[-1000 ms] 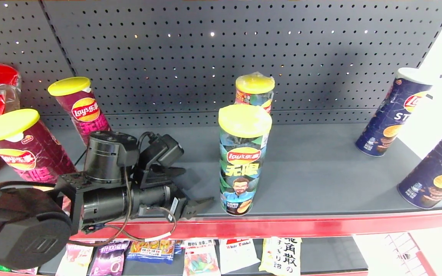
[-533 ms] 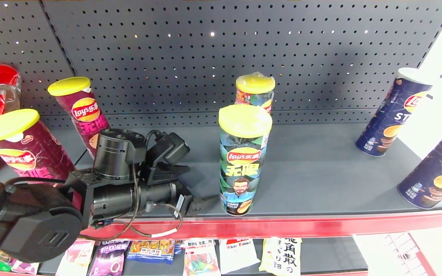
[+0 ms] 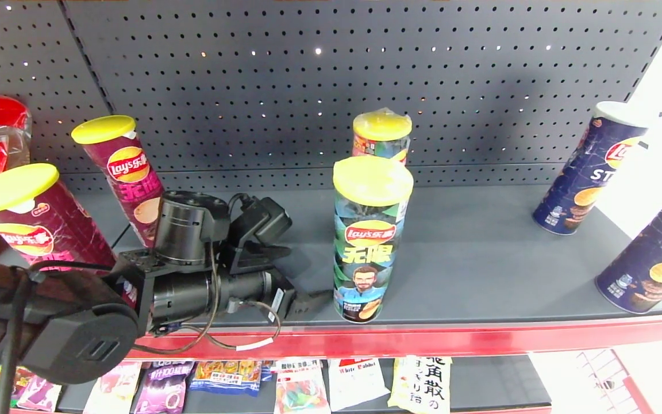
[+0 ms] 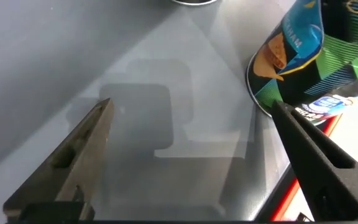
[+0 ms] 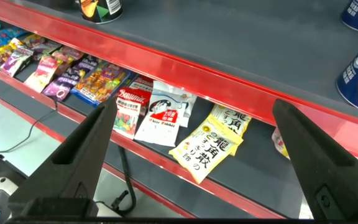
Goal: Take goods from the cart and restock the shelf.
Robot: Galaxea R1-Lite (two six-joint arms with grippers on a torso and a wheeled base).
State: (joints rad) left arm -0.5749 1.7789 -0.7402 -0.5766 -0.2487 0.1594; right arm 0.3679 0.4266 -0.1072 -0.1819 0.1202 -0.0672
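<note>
A green chips can [image 3: 368,241] with a yellow lid stands upright near the front of the grey shelf [image 3: 480,259]; its base shows in the left wrist view [image 4: 291,62]. My left gripper [image 3: 308,290] lies low on the shelf just left of that can, open [image 4: 191,124], with one fingertip [image 4: 284,115] at the can's base. A second green can [image 3: 381,135] stands behind, by the pegboard. My right gripper [image 5: 191,155] hangs open and empty below the shelf's red front edge [image 5: 229,74].
Two magenta cans [image 3: 121,167] [image 3: 32,218] stand at the shelf's left, two navy cans [image 3: 589,167] [image 3: 653,253] at its right. Snack packets [image 3: 308,385] [image 5: 166,112] line the lower shelf. Bare shelf lies between the green can and the navy ones.
My left arm has slid to the right along the shelf, and the front green can has shifted slightly to the right with it.
</note>
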